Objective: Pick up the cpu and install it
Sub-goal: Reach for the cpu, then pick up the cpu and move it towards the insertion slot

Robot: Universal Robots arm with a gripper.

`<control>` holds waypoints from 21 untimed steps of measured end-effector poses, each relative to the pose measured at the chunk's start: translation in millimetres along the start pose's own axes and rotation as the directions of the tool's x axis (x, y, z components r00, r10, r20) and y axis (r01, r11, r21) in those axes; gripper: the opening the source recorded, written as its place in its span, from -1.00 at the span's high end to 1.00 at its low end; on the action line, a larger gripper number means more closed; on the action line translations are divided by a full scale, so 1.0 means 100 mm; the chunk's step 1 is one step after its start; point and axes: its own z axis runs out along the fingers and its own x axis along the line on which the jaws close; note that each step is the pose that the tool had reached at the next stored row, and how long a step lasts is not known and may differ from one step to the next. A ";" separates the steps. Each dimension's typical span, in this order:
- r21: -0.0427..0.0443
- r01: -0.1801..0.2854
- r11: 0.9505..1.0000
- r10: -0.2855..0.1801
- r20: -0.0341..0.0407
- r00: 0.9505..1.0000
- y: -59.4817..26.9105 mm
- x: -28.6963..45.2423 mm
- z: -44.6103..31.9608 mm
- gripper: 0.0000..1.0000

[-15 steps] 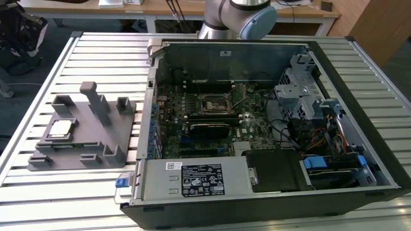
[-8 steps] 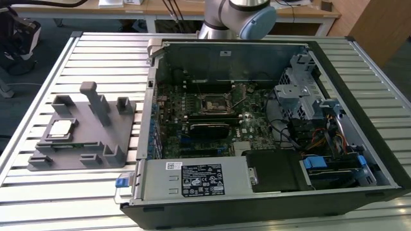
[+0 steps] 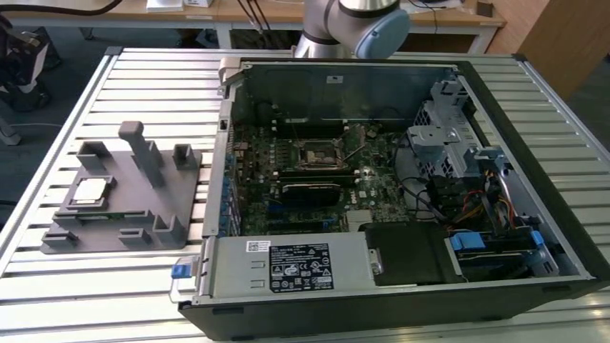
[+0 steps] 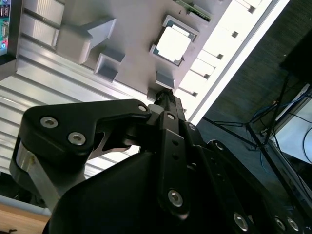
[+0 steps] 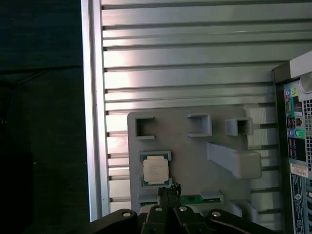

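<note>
**Gripper (image 5: 168, 191) above the tray (image 3: 114, 223), cpu (image 3: 91, 191) not yet picked**
In the exterior view the cpu lies flat in its recess on the tray, at 9 o'clock of the case (image 3: 401, 311), pale top up, likely so it can be taken from above. In both wrist views the gripper hangs over the tray, its tips closed together on nothing, pointing near the cpu. The socket (image 3: 315, 153) sits inside the case.

The cpu (image 5: 156, 170) lies flat in a recess of the grey tray (image 5: 195, 156) on the slatted metal table (image 5: 185, 58), and the gripper (image 5: 168, 190), its fingertips together, hangs well above the tray near it.
</note>
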 end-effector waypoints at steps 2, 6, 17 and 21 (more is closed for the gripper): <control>0.000 0.001 1.000 -0.001 0.000 1.000 -0.003 0.040 0.003 0.79; 0.000 0.001 1.000 -0.001 0.000 1.000 -0.006 0.085 0.009 0.79; 0.000 0.001 1.000 -0.001 0.000 1.000 -0.007 0.087 0.034 0.79; 0.000 0.001 1.000 -0.001 0.002 1.000 -0.010 0.097 0.091 0.79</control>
